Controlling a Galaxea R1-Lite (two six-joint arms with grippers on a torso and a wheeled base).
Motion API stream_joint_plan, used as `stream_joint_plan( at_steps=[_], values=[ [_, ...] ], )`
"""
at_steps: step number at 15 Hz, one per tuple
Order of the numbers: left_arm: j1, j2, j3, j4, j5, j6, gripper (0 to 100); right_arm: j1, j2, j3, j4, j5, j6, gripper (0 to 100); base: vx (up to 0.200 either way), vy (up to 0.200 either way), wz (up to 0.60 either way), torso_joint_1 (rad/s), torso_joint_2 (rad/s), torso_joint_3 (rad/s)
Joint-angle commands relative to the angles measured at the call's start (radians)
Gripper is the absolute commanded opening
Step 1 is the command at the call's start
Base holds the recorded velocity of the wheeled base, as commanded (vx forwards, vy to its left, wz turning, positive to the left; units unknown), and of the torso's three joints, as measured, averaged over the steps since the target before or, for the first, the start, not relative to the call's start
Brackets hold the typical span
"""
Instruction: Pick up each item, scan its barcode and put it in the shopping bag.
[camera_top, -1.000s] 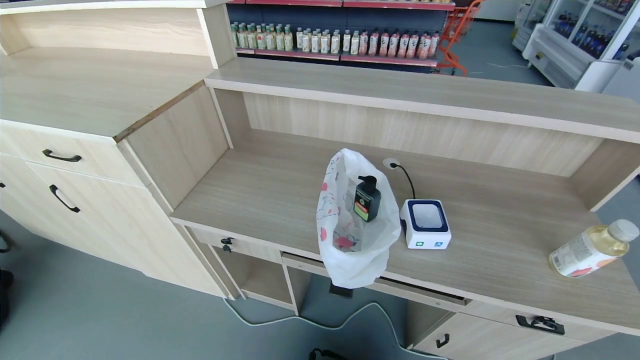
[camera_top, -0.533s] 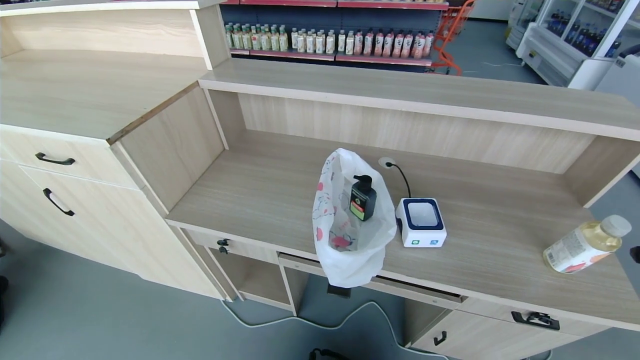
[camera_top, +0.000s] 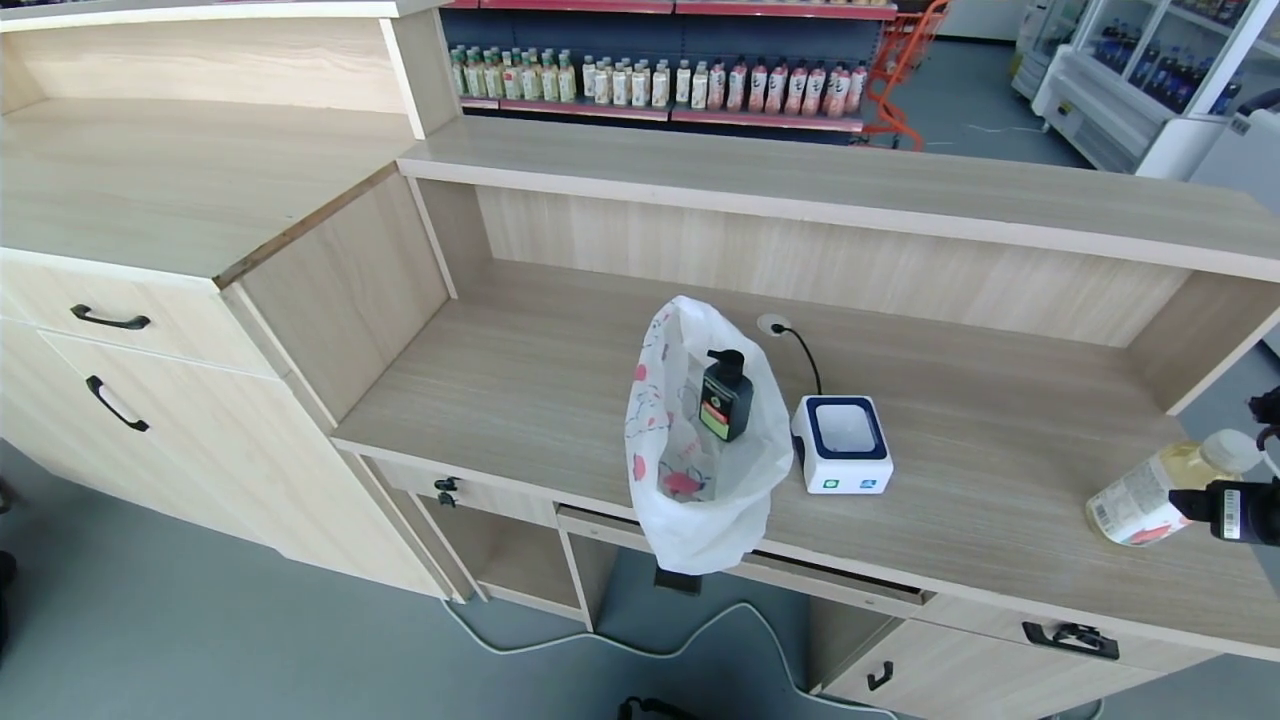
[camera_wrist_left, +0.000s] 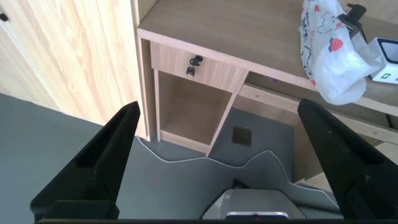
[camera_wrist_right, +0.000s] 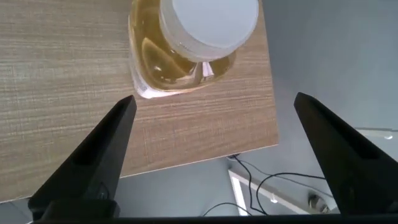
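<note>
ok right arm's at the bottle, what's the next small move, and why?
Probably ease the right gripper forward around the bottle before closing. Its fingers are open wide, and the bottle stands on the counter near the edge, just beyond the fingertips, so closing now would likely miss it.

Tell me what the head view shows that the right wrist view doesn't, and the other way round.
Head view adds: the shopping bag with a black pump bottle standing in it, and the white scanner beside the bag.
Right wrist view adds: the white cap seen end-on, and cables on the floor past the counter end.
Shared: the yellow-liquid bottle standing at the counter's right end, with the open right claw by its cap.
</note>
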Motion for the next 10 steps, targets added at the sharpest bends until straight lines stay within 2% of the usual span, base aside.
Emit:
stream_joint_plan(
  at_steps=[1, 8, 10],
  values=[
    [0.0, 0.0, 0.0, 0.001, 0.0, -0.001, 100, 0.007, 0.053, 0.01, -0.043, 0.001, -0.003, 100, 0.0, 0.0, 0.0, 0.0, 0.0, 0.0],
    [0.0, 0.0, 0.0, 0.001, 0.0, -0.001, 100, 0.005, 0.102, 0.041, -0.164, 0.004, -0.001, 100, 0.0, 0.0, 0.0, 0.0, 0.0, 0.0],
    [0.0, 0.0, 0.0, -0.001, 0.002, -0.001, 100, 0.001, 0.121, 0.067, -0.243, 0.053, -0.001, 100, 0.0, 0.0, 0.0, 0.0, 0.0, 0.0]
  ],
)
